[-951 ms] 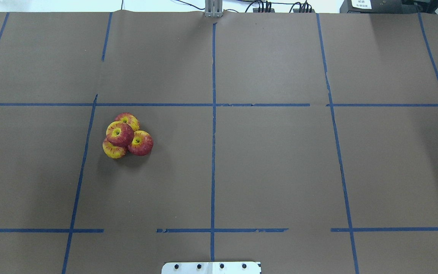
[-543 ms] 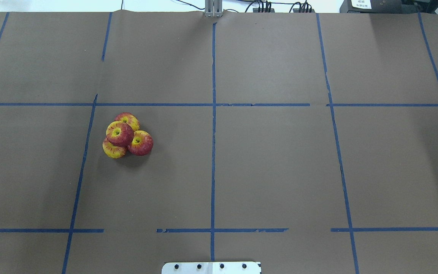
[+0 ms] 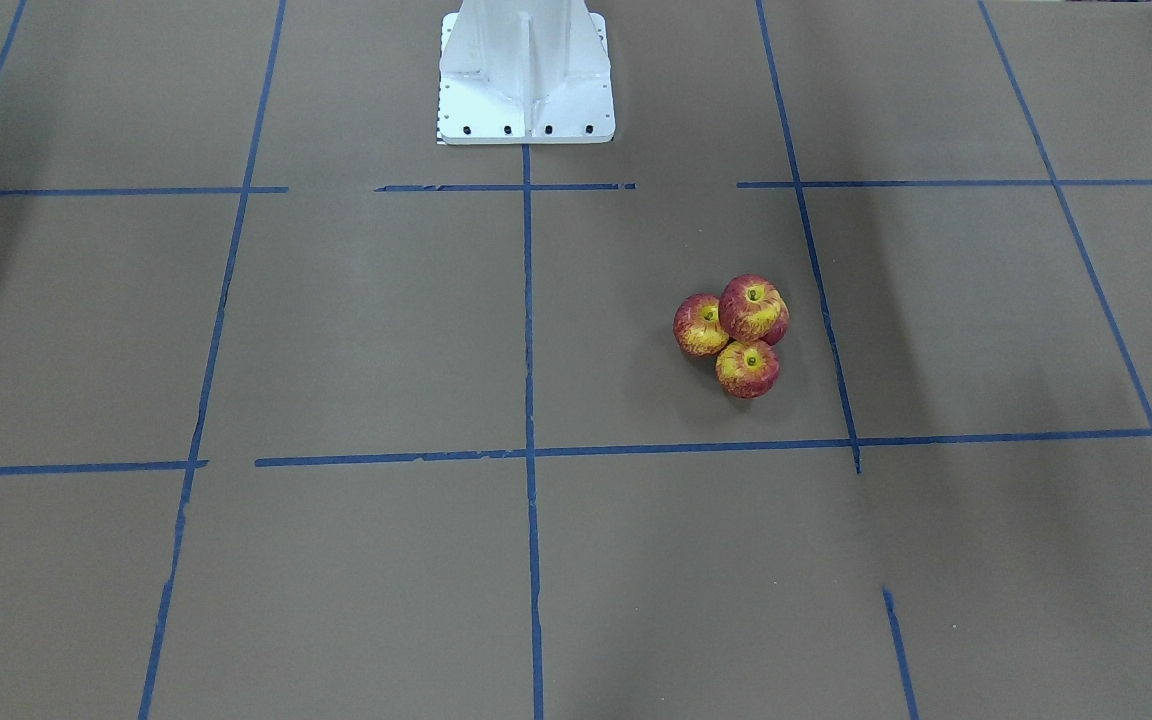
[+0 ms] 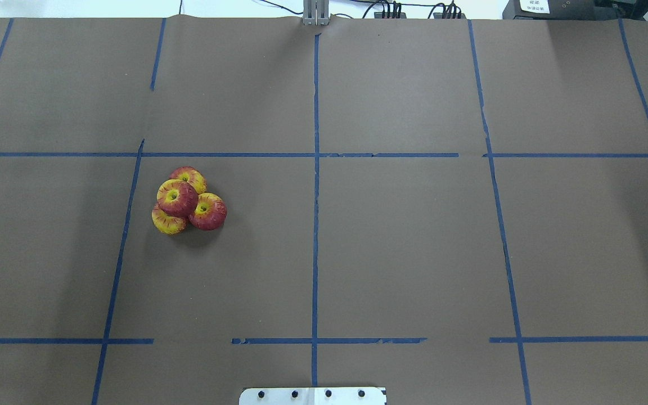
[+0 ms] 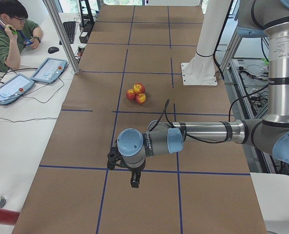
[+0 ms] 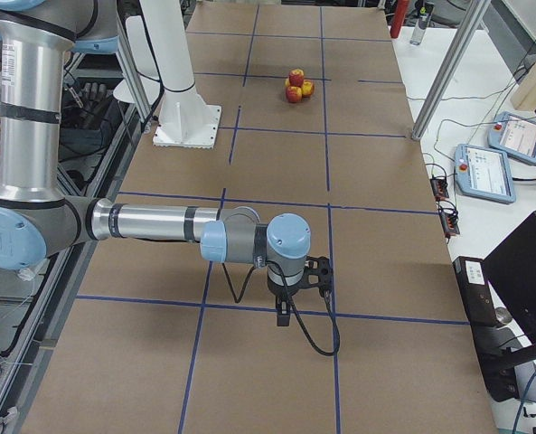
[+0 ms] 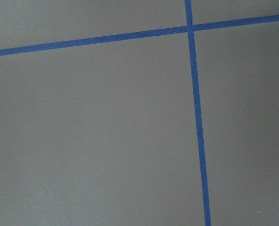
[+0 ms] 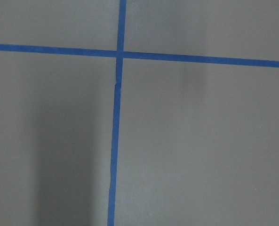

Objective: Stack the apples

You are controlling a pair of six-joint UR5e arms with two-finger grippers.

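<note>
Four red-and-yellow apples [image 4: 176,197] sit in a tight pile on the brown table cover, left of the middle. Three rest on the table and one lies on top [image 3: 751,306]. The pile also shows far off in the left view [image 5: 137,92] and the right view [image 6: 296,86]. My left gripper [image 5: 134,182] hangs over the table's left end, far from the pile. My right gripper [image 6: 284,314] hangs over the right end. I cannot tell whether either is open or shut. Both wrist views show only brown cover and blue tape.
The white robot base [image 3: 526,75] stands at the table's near edge. Blue tape lines [image 4: 315,185] split the cover into squares. A seated operator [image 5: 8,34] and teach pendants [image 5: 49,69] are at a side desk; a black box and a monitor are beside the right end.
</note>
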